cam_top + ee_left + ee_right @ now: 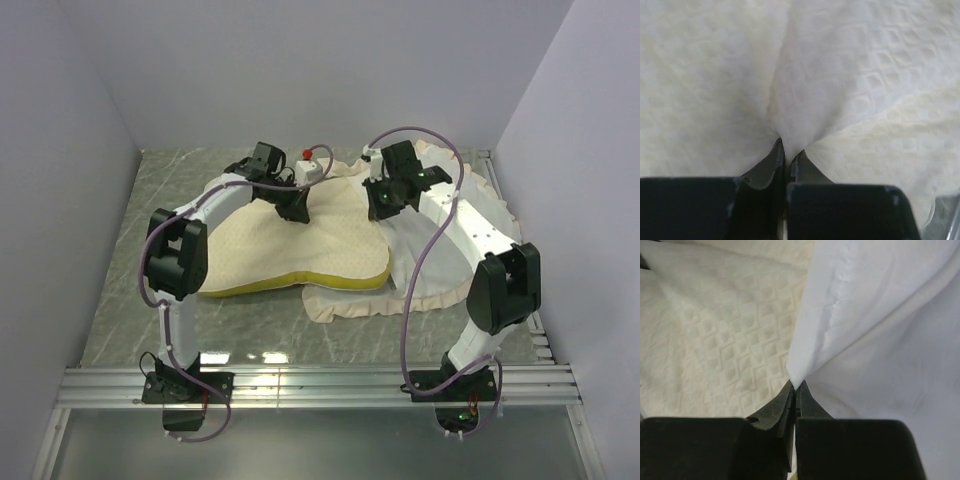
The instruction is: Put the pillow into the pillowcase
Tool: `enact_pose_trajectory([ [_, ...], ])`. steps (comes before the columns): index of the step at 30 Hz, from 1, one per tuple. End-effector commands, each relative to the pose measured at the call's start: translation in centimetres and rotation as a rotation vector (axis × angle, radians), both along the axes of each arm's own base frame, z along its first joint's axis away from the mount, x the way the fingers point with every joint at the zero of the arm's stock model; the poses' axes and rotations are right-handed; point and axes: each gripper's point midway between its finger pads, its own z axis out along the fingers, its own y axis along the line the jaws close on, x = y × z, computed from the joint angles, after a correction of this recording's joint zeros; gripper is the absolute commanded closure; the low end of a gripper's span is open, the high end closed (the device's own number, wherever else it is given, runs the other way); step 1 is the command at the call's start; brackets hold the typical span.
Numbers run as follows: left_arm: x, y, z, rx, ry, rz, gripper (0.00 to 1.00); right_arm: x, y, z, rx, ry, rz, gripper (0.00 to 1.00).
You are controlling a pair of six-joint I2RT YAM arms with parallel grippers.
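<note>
1. Because the left hand [787, 150] is closed on only a thin pinch of the pillow's [300, 250] dimpled skin, a hard pull could slip off that fold. It might also just stretch the skin while the thick cushion stays where it lies, mid-counter [160, 200], with its right end over the ruffled trim [345, 305] and most of it outside the cover.
2. The right hand [796, 386] is clamped on an edge of the pillowcase [445, 285], just beside the pillow's right end. I cannot tell whether it holds one layer or both. If it holds both, the mouth is pinned closed and the cushion would only push against cloth.
3. If that edge is raised too little, the pillow's corner will probably catch it and bunch the limp fabric ahead of itself.
4. Nothing visible holds down the rest of the cover, so dragging the cushion rightward may slide the whole case across the counter instead of filling it.
5. Both hands work near each other at the far side, so a converging move risks a knock or a snagged purple cable [418, 270].
</note>
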Motion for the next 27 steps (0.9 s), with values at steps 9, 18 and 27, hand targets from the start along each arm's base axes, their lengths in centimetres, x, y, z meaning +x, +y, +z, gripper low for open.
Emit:
enact_pose_trajectory([
  [9, 3.8, -0.7, -0.5, -0.052, -0.036, 0.314, 0.60, 1.4, -0.7, 0.1, -0.047, 0.031, -0.074, 0.80],
  [18, -6.1, -0.7, 7.3, -0.112, -0.266, -0.242, 0.01, -3.6, -6.9, -1.0, -0.071, 0.111, -0.151, 0.43],
  [27, -10.4, -6.1, 2.5, -0.001, -0.399, -0.416, 0.01, -6.9, -6.5, -5.2, -0.038, 0.222, -0.150, 0.43],
])
